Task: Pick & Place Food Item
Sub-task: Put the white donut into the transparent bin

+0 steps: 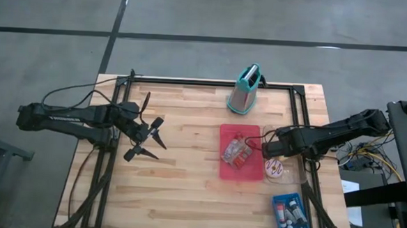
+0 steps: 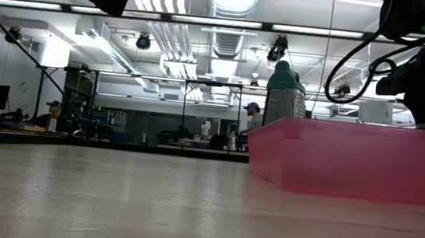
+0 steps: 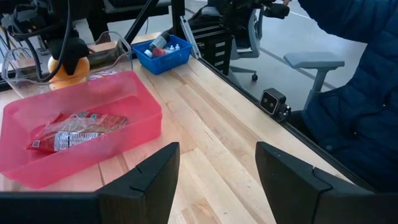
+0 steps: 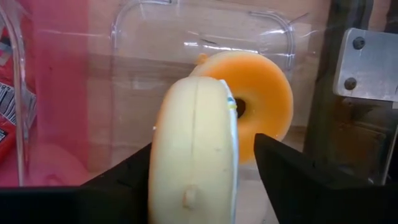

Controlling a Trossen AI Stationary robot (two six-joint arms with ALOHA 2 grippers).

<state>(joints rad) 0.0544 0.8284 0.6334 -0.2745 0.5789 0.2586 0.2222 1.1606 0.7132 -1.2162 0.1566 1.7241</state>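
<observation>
My right gripper (image 1: pixel 266 151) hangs over a clear plastic container (image 1: pixel 279 168) just right of the pink tray (image 1: pixel 243 133). It is part open around a pale yellow donut (image 4: pixel 196 149). An orange donut (image 4: pixel 264 93) lies flat in the container (image 4: pixel 199 25) behind it. A snack packet (image 1: pixel 235 153) lies in the pink tray and also shows in the left wrist view (image 3: pixel 78 127). My left gripper (image 1: pixel 148 135) is open and empty over the table's left middle, its fingers pointing toward the tray (image 3: pixel 81 99). My right gripper has the pale donut between its two fingers, with a clear gap between it and the right-hand finger. The donut stands on edge, its rim (image 4: pixel 198 124) toward the camera. The fingers slant down from the table's right side. Whether the donut's lower edge rests in the container does not show.
A teal-handled grater (image 1: pixel 245 90) stands at the far edge behind the tray. A blue bin (image 1: pixel 289 213) of small bottles sits at the near right corner. A person in a blue jacket (image 3: pixel 360 93) sits beyond the table's near edge. Bare wood lies between the arms.
</observation>
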